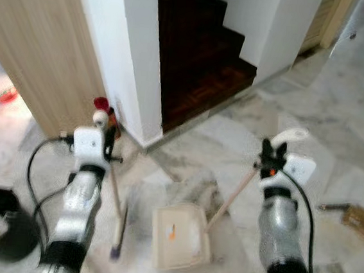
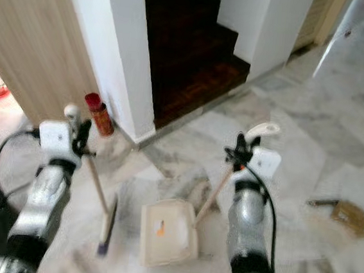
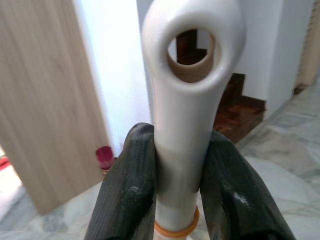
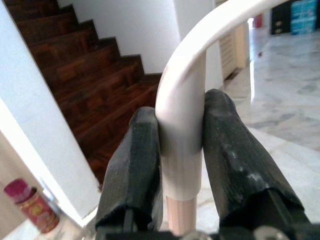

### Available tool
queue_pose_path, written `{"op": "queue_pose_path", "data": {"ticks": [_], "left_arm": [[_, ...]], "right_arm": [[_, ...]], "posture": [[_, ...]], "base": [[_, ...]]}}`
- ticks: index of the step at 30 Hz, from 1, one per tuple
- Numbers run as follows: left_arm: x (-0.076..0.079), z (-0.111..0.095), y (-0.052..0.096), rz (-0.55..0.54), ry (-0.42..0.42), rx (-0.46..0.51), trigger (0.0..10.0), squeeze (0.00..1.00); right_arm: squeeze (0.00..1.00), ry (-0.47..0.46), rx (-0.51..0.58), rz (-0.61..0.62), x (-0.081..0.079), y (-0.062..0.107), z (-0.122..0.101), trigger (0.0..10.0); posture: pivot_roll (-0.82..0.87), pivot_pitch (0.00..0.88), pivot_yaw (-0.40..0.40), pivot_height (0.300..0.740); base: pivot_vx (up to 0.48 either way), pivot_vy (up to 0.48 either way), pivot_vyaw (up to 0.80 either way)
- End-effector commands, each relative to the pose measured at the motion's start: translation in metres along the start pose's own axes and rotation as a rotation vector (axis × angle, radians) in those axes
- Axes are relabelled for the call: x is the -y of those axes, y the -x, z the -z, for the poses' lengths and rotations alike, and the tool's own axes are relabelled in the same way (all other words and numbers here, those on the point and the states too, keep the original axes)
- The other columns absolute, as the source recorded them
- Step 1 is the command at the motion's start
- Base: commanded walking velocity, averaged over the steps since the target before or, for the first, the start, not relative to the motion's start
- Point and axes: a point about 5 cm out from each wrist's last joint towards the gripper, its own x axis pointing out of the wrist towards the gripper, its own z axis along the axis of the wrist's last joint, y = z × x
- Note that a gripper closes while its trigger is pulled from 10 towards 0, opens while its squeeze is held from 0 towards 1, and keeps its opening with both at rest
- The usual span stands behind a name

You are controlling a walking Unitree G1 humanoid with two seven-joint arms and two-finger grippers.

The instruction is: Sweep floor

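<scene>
This is a home, at the foot of an indoor stair. A flight of dark brown wooden steps (image 1: 203, 54) climbs between white plastered walls (image 1: 129, 47), beside a light wood-grain panel (image 1: 35, 51). The floor is polished grey-white marble tile (image 1: 338, 119). A red cylindrical can (image 2: 98, 112) stands by the wall corner, and a cream plastic dustpan (image 1: 179, 235) lies on the marble.

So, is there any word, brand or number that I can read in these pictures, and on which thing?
None can be read.
Red-capped cylindrical can beside the white wall: printed pattern, too blurred to read.
Cream plastic dustpan: only an orange mark, no letters.
Blue boxes far down the hall: too small to read.
</scene>
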Motion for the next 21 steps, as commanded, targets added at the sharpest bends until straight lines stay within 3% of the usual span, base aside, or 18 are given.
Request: {"op": "queue_pose_path", "data": {"ticks": [1, 21], "left_arm": [[-0.0058, -0.0073, -0.0023, -0.009, -0.008, 0.032, 10.0, 0.00], [-0.0044, -0.0069, -0.0015, -0.004, -0.004, 0.030, 10.0, 0.00]], "right_arm": [[0.00, -0.015, 0.055, -0.030, -0.0110, -0.0077, -0.0119, 10.0], [0.00, 0.009, 0.051, -0.038, -0.0113, -0.0078, -0.0115, 10.0]], "posture": [[0.04, 0.030, 0.038, 0.740], [0.04, 0.031, 0.036, 0.740]], "base": [[0.000, 0.337, 0.00], [0.000, 0.336, 0.00]]}}
